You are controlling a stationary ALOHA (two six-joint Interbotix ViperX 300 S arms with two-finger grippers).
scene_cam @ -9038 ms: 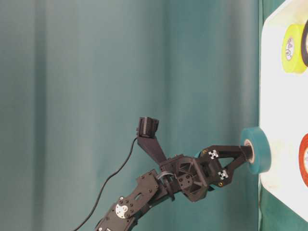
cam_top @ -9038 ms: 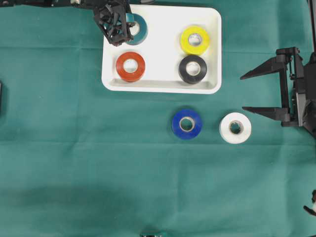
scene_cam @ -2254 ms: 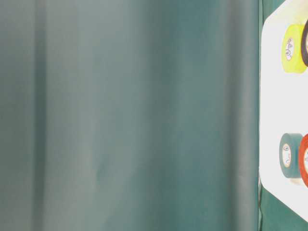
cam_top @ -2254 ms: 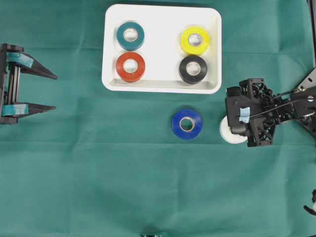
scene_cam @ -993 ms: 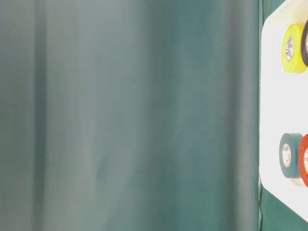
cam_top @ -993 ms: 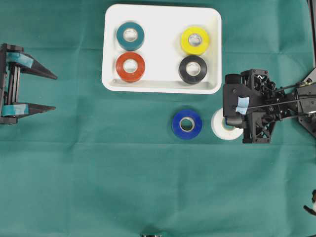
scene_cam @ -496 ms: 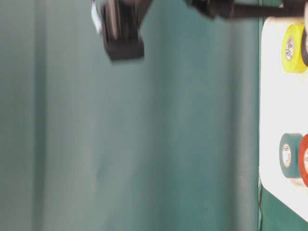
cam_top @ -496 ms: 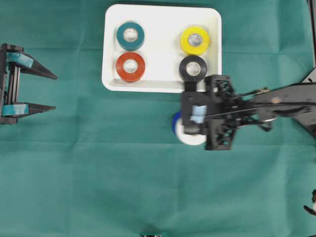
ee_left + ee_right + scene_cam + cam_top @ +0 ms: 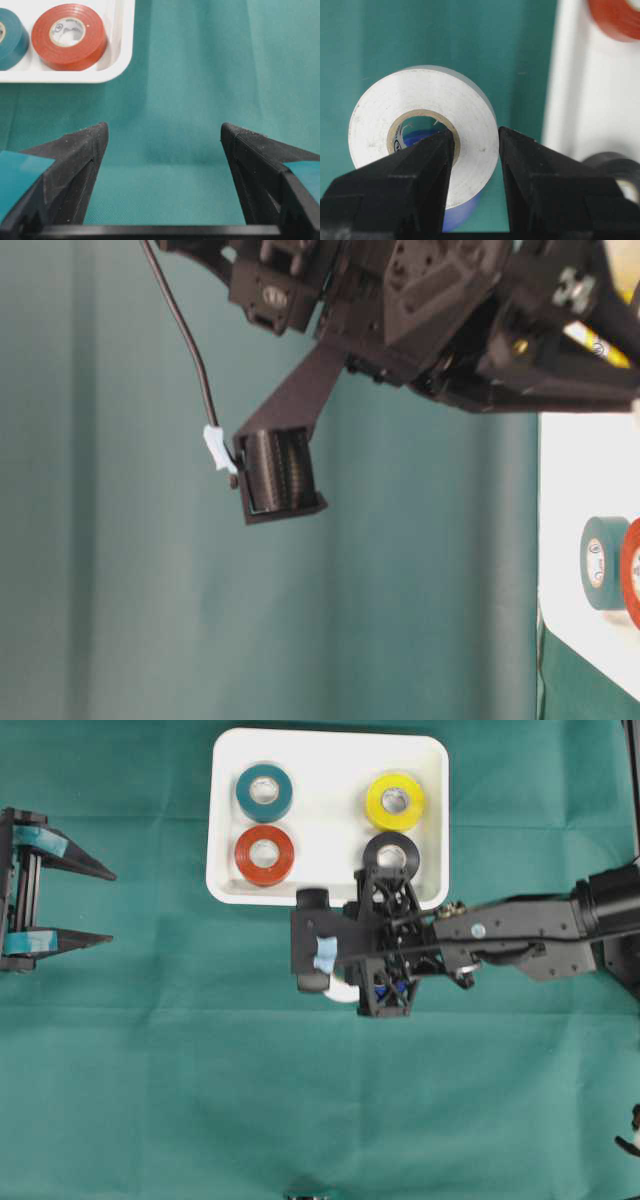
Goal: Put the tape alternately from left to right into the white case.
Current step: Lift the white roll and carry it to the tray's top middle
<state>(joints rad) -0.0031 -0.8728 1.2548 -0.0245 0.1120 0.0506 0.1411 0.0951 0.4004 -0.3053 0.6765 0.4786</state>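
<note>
Right pincer [image 9: 475, 150], white roll [image 9: 420, 125], now leftward

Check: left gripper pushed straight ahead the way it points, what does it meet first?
Only bare green cloth lies ahead of the left gripper; the white case sits off to one side. Way looks free.
</note>
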